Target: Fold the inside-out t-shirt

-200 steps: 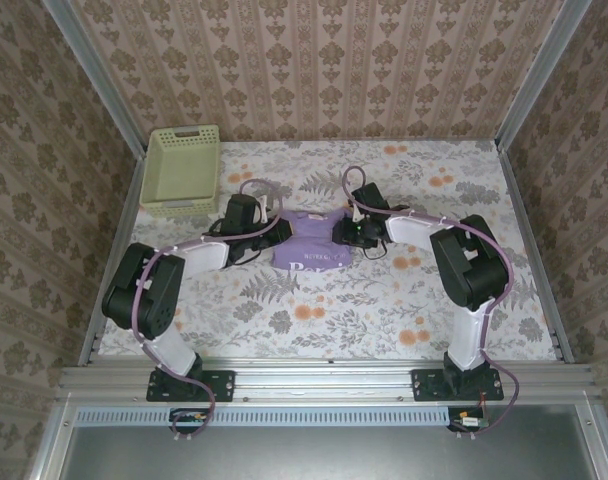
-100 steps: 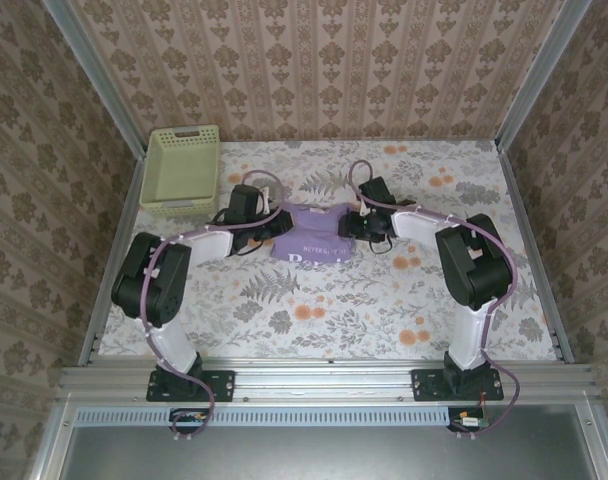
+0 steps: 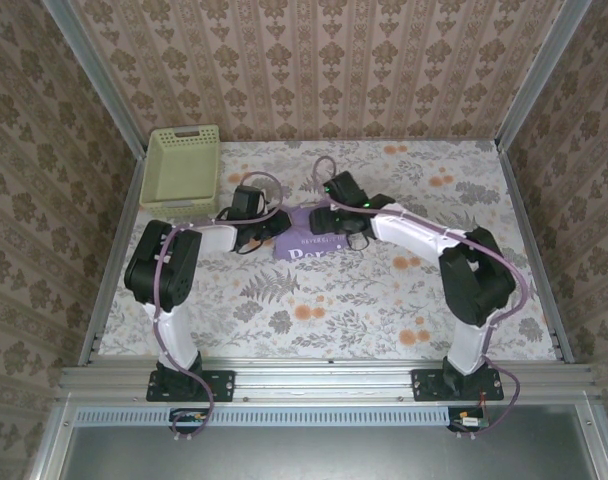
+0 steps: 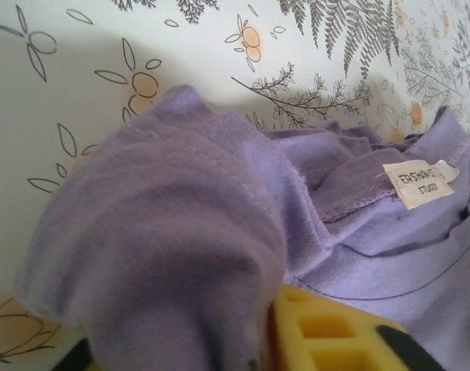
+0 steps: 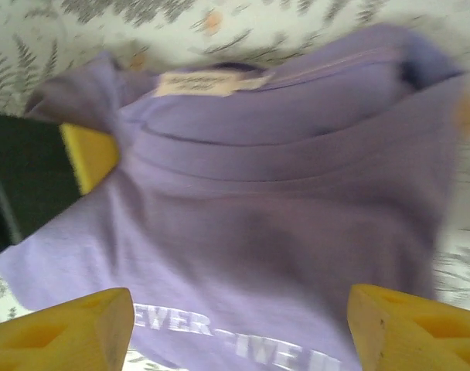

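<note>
The lavender t-shirt [image 3: 306, 240] is lying bunched in the centre of the top view, on the floral table [image 3: 384, 290]. The right gripper [image 5: 239, 313] is hovering over it, yellow fingers spread wide and grasping nothing. The left gripper [image 3: 269, 228] is sitting at the shirt's left edge with cloth draping over one finger [image 4: 328, 332]; whether it is clenched cannot be told.

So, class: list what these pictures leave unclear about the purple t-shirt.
Top view: the t-shirt has its sleeves hidden under the arms.
Left wrist view: bunched cloth hides how much of it lies between the left jaws.
Right wrist view: blur makes the tag unreadable; the bottom edge cuts off the white print.
</note>
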